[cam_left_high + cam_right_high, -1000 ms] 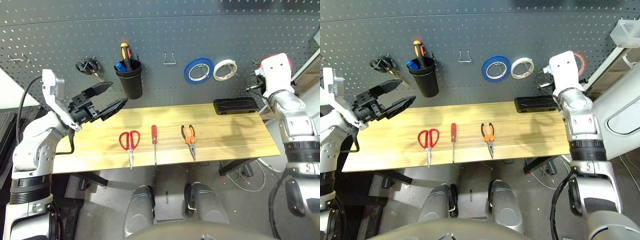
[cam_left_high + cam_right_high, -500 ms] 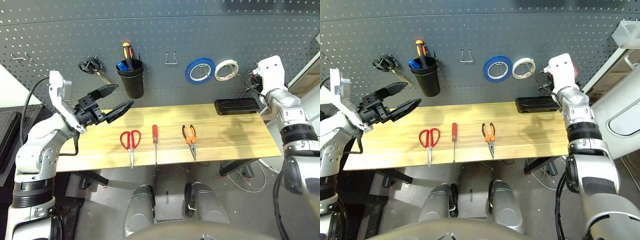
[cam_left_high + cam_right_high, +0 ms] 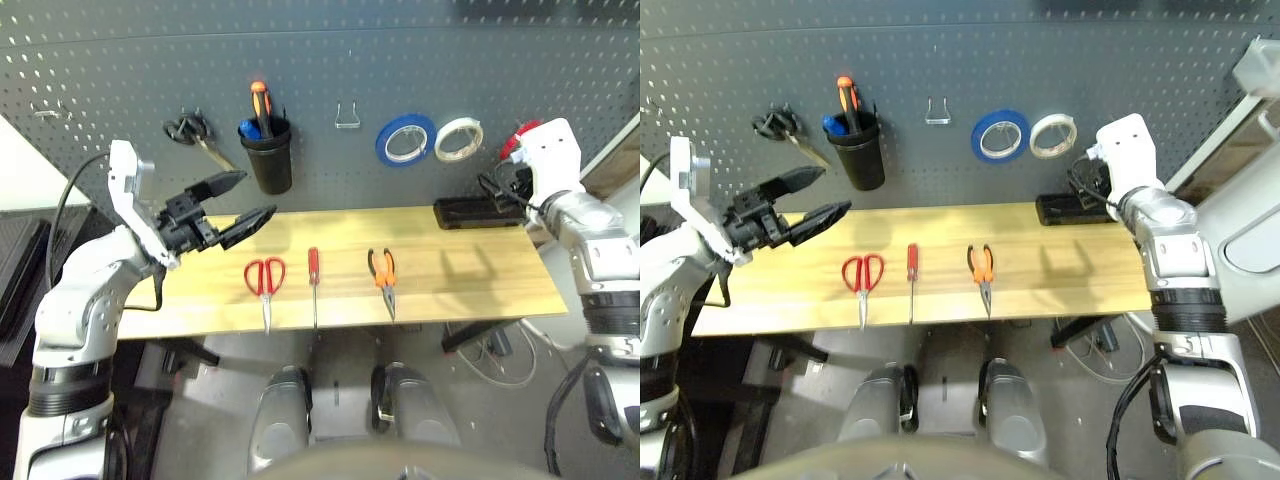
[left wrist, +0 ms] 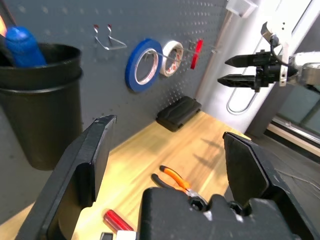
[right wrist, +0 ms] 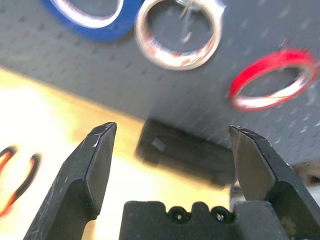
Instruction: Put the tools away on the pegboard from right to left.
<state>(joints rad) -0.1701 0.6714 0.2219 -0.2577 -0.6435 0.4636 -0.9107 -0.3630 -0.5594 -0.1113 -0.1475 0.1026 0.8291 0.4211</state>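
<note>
On the pegboard [image 3: 320, 60], far right, the thin red tape ring [image 5: 274, 79] hung on a hook just beside the white tape roll [image 3: 459, 139] and the blue tape roll [image 3: 405, 140], so that one was up! Out in front of it the right tool [image 5: 172, 150] stood spread wide with nothing between its black fingers [image 5: 95, 165], off the board and above a black box [image 3: 478, 211] that sat on the back edge of the wooden table [image 3: 470, 280]. Down on the table, three tools lay in a row, apart from one another: the orange-handled pliers [image 3: 381, 279] on the right, the slim red-handled screwdriver [image 3: 313, 280] in the middle, the red-handled scissors [image 3: 265, 286] on the left, all with handles toward the board. Over on the left, the left tool [image 3: 232, 200] hovered above the table's left end, wide open too and holding nothing, its tips aimed across toward the row, near the scissors but clear of them. Behind it the black cup [image 3: 266, 156] held an orange-handled driver and a blue-handled one, the black-handled scissors [image 3: 193, 135] hung to its left, and a bare wire hook [image 3: 347, 116] sat between cup and blue roll.
</note>
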